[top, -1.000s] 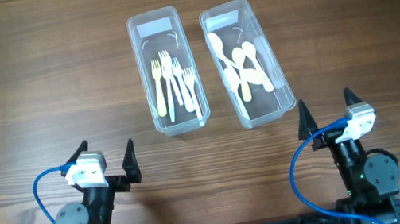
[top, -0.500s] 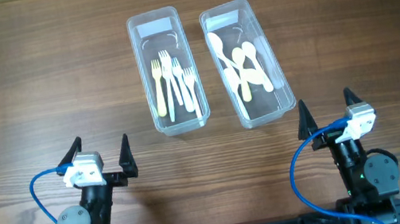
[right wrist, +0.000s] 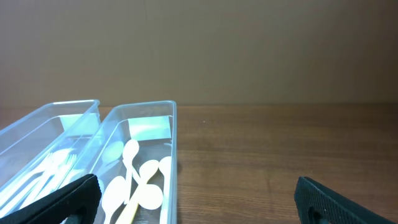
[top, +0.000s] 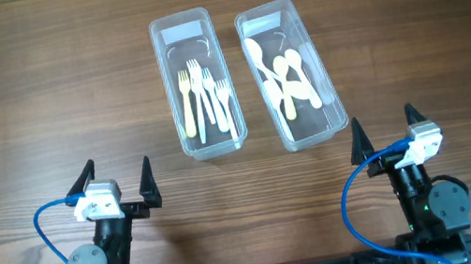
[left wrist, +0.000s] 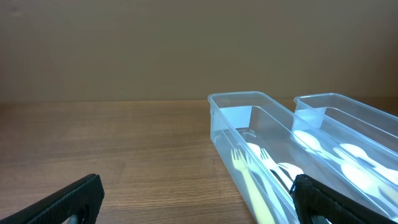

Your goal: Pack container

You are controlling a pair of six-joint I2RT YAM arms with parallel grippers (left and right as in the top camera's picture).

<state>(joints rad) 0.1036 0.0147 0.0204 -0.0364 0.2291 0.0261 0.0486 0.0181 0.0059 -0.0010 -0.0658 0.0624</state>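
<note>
Two clear plastic containers stand side by side at the middle back of the table. The left container (top: 166, 86) holds several forks (top: 203, 97), white and pale yellow. The right container (top: 338, 106) holds several spoons (top: 284, 77). Both show in the left wrist view: left container (left wrist: 219, 134), right container (left wrist: 348, 112). In the right wrist view the spoons (right wrist: 134, 186) lie in the right container (right wrist: 171, 149). My left gripper (top: 116, 182) is open and empty near the front left, apart from the containers. My right gripper (top: 384, 132) is open and empty near the front right.
The wooden table (top: 40, 96) lies bare around the containers. Blue cables (top: 45, 219) loop beside each arm base at the front edge.
The left arm has turned slightly and settled, its gripper now pointing straight back. The right arm and the containers have not moved.
</note>
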